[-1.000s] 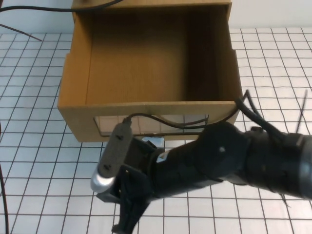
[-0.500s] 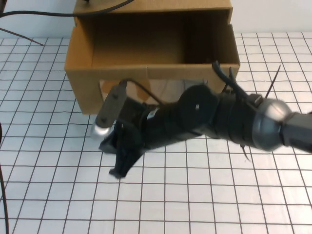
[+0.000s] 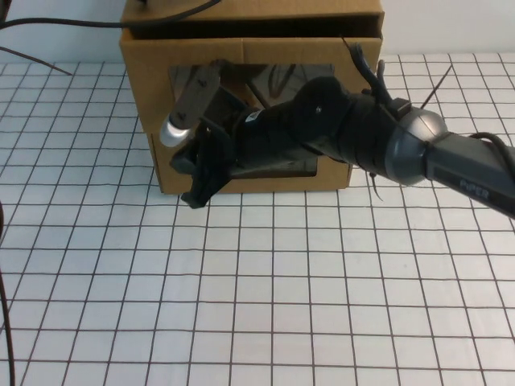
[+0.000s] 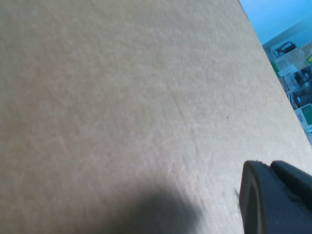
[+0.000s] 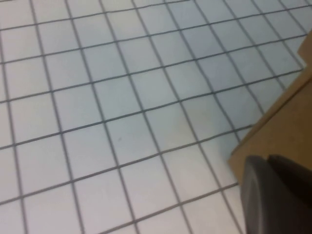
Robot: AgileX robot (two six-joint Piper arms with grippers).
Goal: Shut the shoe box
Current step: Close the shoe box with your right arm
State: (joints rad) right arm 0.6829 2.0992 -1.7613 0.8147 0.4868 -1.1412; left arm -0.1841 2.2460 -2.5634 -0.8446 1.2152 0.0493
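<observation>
The shoe box (image 3: 158,112) is a brown cardboard drawer with a clear window (image 3: 265,79) in its front. It sits almost fully inside its outer sleeve (image 3: 249,11), with a narrow dark gap under the sleeve's top. My right gripper (image 3: 196,193) is shut and empty, and its fingers lie against the lower left of the drawer front. The right arm hides the white tab handle. The right wrist view shows the gripper (image 5: 275,195) beside the box's corner (image 5: 287,122). My left gripper (image 4: 275,200) looks shut and is close over plain cardboard (image 4: 122,97). It does not show in the high view.
The box stands at the far edge of a white gridded table (image 3: 257,305). Black cables (image 3: 48,24) run at the far left and over the sleeve's top. The right arm (image 3: 418,153) stretches in from the right across the box front.
The drawer has slid back into its sleeve, from wide open to nearly shut. My right gripper and arm moved away from me with it, staying against the drawer front.
</observation>
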